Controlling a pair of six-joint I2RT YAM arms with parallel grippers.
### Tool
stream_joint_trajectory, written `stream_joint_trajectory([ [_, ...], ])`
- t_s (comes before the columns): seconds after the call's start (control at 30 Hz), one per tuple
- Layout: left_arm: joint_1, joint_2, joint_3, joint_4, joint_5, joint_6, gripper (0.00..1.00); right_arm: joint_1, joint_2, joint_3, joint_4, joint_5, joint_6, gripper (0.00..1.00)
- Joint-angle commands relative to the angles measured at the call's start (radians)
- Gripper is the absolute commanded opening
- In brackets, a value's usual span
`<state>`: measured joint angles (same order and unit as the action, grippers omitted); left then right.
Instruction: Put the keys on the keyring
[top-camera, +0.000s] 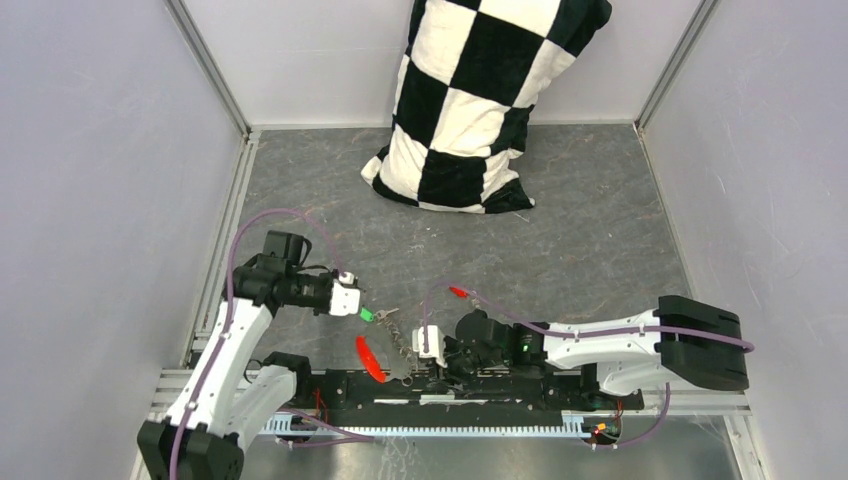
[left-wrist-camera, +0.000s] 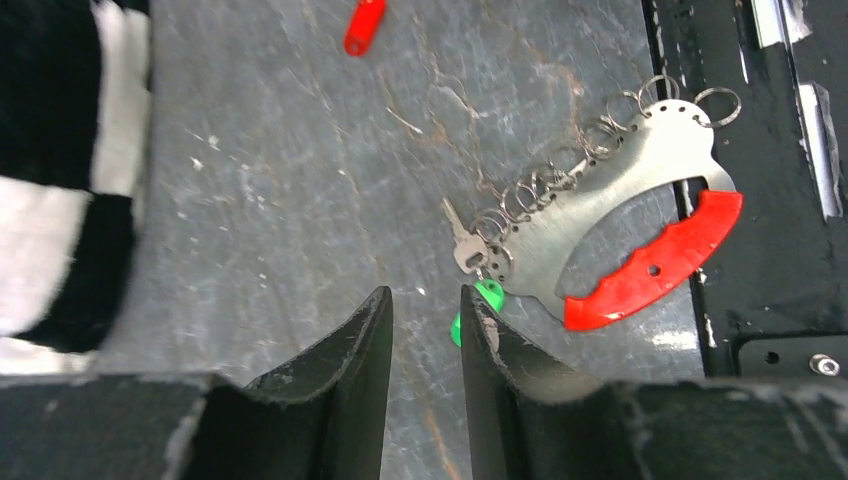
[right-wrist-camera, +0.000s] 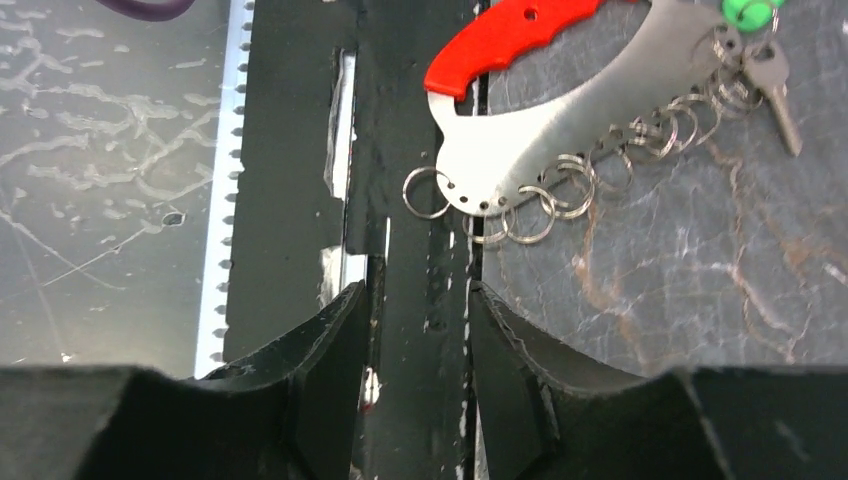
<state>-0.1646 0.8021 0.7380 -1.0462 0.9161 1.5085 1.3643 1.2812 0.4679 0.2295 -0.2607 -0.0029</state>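
My L gripper (left-wrist-camera: 425, 300) is released, nothing btwn the jaws. It hangs just left of the green key (left-wrist-camera: 489, 296), whose head is partly hidden behind one finger (left-wrist-camera: 480, 340). That key lies at the far end of the keyring (left-wrist-camera: 610, 190), by the last ring; can't tell if it's threaded on. Red key (top-camera: 460, 292) lies apart, farther out & to the right. My R gripper (right-wrist-camera: 415, 300) is also open & empty, over the black base plate (right-wrist-camera: 290, 200), just right of the keyring's near end.
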Motion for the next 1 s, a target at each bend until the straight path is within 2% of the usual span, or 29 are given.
stream_joint_trajectory([
  [0.0, 0.015, 0.069, 0.036, -0.013, -0.038, -0.029, 0.38, 0.032, 0.063, 0.099, 0.037, 0.022, -0.158, 0.47],
  [0.3, 0.045, 0.127, -0.022, 0.180, -0.148, -0.248, 0.39, 0.103, 0.251, 0.166, 0.060, 0.015, -0.246, 0.47],
  [0.47, 0.085, 0.169, 0.033, 0.142, -0.138, -0.259, 0.39, 0.110, 0.337, 0.197, 0.062, 0.053, -0.223, 0.44],
  [0.8, 0.089, 0.054, 0.012, 0.134, -0.117, -0.269, 0.40, 0.116, 0.378, 0.188, 0.089, 0.202, -0.156, 0.40],
  [0.97, 0.089, 0.034, 0.021, 0.112, -0.116, -0.248, 0.40, 0.103, 0.419, 0.227, 0.034, 0.250, -0.159, 0.38],
])
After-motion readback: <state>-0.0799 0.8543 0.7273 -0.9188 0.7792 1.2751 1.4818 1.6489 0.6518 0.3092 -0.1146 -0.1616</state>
